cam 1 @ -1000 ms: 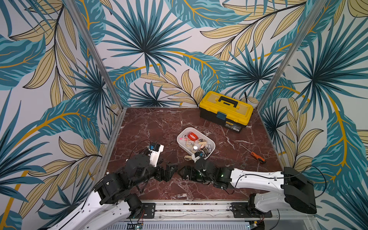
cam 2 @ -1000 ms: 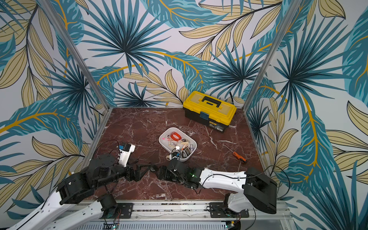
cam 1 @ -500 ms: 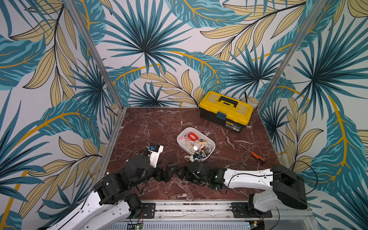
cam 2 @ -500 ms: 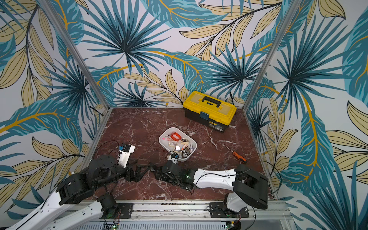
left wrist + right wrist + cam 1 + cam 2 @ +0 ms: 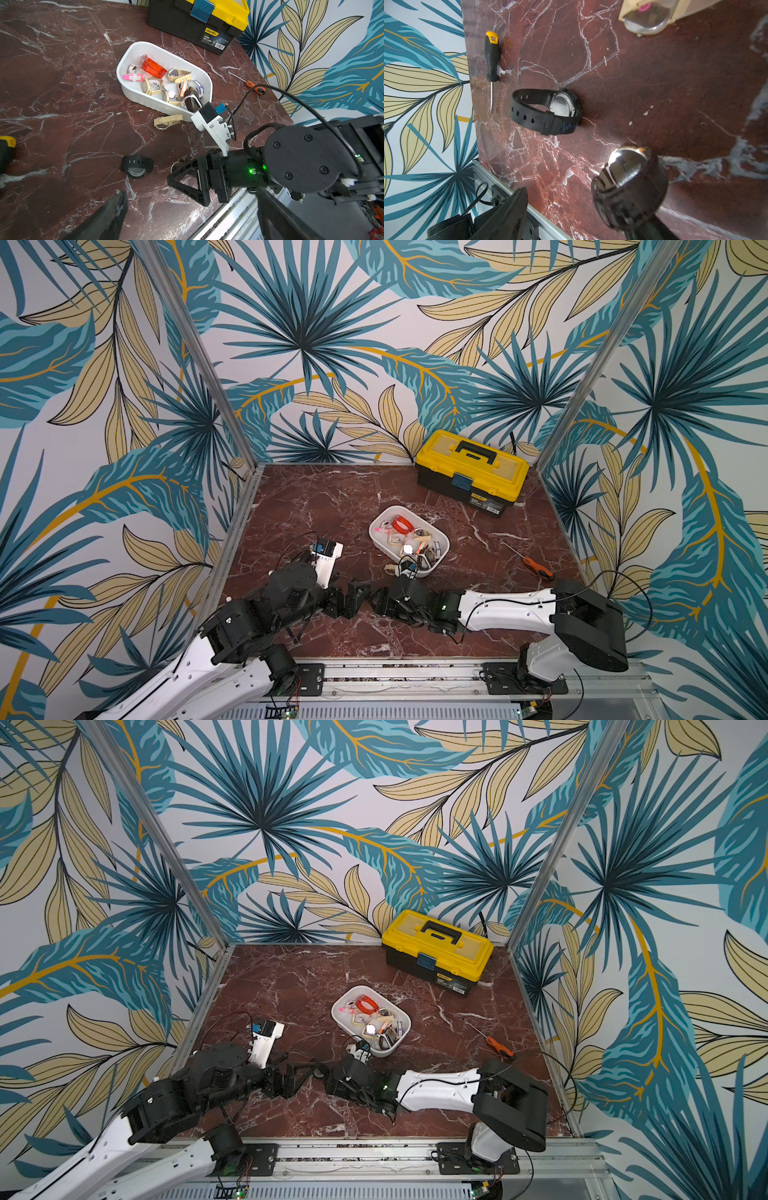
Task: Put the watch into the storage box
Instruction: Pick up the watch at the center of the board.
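Lying on the table [image 5: 62, 83] outside the storage box [image 5: 145, 99], the dark watch [image 5: 629, 172] sits against one finger of the right gripper [image 5: 562, 187], jaws partly open, likely to pinch its case. The left gripper [image 5: 349, 601] hangs wide open.

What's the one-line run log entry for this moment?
step: grasp | right end effector: open, straddling dark watch on table | left end effector: open, empty | storage box: dark watch not in

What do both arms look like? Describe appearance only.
The left arm and right arm pair white moulded shells with black round joints. The left gripper and right gripper are black, with hollow triangular finger frames. White wrist camera brackets carry blue connectors and looping black cables.
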{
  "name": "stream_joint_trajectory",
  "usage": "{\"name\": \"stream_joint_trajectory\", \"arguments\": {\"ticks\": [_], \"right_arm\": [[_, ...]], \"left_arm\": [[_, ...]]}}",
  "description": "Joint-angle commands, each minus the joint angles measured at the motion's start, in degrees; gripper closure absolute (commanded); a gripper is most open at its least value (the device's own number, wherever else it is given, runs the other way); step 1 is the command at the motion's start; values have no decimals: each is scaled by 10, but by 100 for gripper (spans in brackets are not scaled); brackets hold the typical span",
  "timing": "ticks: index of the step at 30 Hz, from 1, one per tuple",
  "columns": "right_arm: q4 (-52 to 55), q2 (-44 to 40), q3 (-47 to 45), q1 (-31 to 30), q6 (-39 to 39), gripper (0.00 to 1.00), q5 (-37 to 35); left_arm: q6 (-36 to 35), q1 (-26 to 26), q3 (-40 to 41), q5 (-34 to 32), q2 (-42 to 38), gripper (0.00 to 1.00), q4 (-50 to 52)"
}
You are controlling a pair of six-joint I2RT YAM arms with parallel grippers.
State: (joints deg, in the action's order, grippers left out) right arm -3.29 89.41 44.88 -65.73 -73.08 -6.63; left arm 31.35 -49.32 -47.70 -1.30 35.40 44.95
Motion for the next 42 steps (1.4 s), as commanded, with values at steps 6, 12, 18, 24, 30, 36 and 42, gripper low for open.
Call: {"name": "stream_joint_trajectory", "arguments": {"ticks": [6, 12, 18, 24, 30, 36, 42], "right_arm": [[33, 17, 19, 9, 14, 40, -20], [33, 36, 29, 16, 25, 53, -9], [45, 48, 47, 18, 41, 72, 1], [104, 57, 83, 20, 71, 91, 5], [186, 29, 120, 19, 106, 100, -14], [369, -3, 234, 34, 207, 100, -75], [517, 15, 360, 137, 340, 100, -18]], "left_arm": [[-10, -2, 13, -10, 10, 0, 1], [-11, -2, 13, -16, 14, 0, 1], [-12, -2, 14, -16, 15, 0, 3], [-14, -2, 15, -16, 16, 0, 4], [-16, -2, 15, -16, 13, 0, 4], [-23, -2, 13, -17, 13, 0, 0], [-29, -2, 11, -12, 14, 0, -10]]}}
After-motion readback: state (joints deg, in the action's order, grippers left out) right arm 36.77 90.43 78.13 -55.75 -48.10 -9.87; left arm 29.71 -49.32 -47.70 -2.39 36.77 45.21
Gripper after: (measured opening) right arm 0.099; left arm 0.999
